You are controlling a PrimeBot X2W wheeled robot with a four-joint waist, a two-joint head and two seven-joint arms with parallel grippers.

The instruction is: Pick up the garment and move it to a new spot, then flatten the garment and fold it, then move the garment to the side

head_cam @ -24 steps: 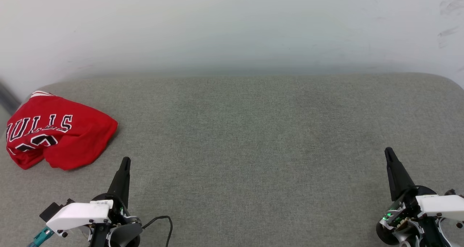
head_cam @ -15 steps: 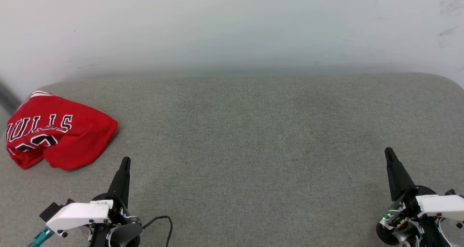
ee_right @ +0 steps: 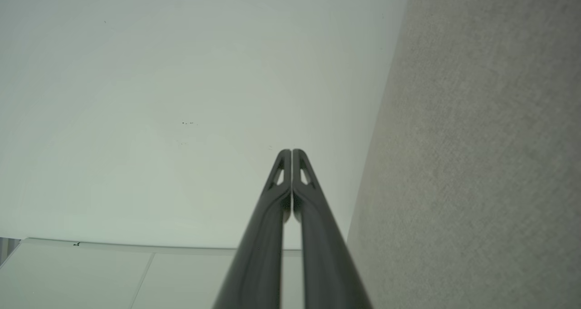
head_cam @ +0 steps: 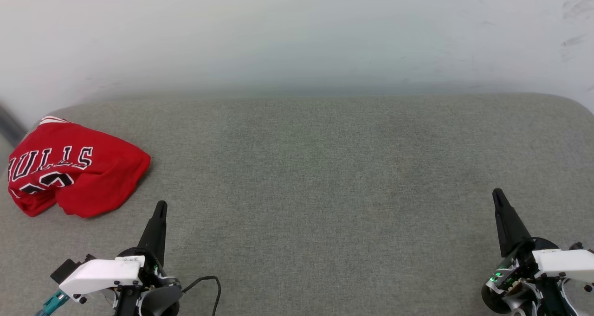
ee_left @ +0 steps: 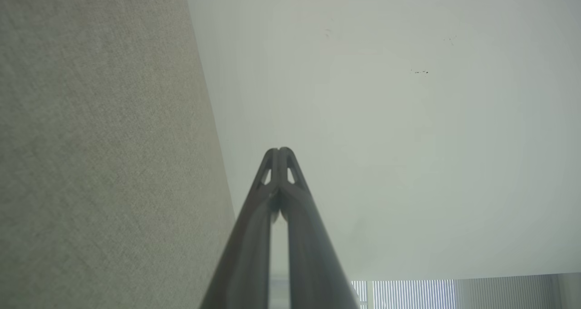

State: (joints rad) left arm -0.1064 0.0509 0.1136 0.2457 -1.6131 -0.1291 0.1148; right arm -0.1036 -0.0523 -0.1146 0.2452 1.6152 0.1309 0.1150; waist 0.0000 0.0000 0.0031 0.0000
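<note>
Your garment point(head_cam: 79, 172) lies in a crumpled red heap at the far left of the grey fabric surface point(head_cam: 325, 167), over its left edge and near the back corner. The black, white-outlined lettering point(head_cam: 51, 160) faces up and reads upright from the head camera. Part of the number shows just below it, and a bit of white-and-red striped trim point(head_cam: 52, 119) peeks out on the side toward the pale wall point(head_cam: 297, 37). Your left claw point(head_cam: 160, 206) sits low at the left of the head view, its two dark fingers drawn together into one point aimed up the view. The tip is near the garment's closest fold but clearly apart from it, with bare fabric between them. In the left wrist view that claw point(ee_left: 278, 151) has its fingertips pressed against each other with nothing between them, the surface running along the left and the wall beyond. A dark cable point(head_cam: 211, 282) loops on the surface beside the left wrist. Your right claw point(head_cam: 497, 193) is low at the right of the head view, well apart from the garment across the whole width of the surface. In the right wrist view its point(ee_right: 291, 151) fingertips meet too, leaving only a hairline slit lower down, and it grips nothing.
</note>
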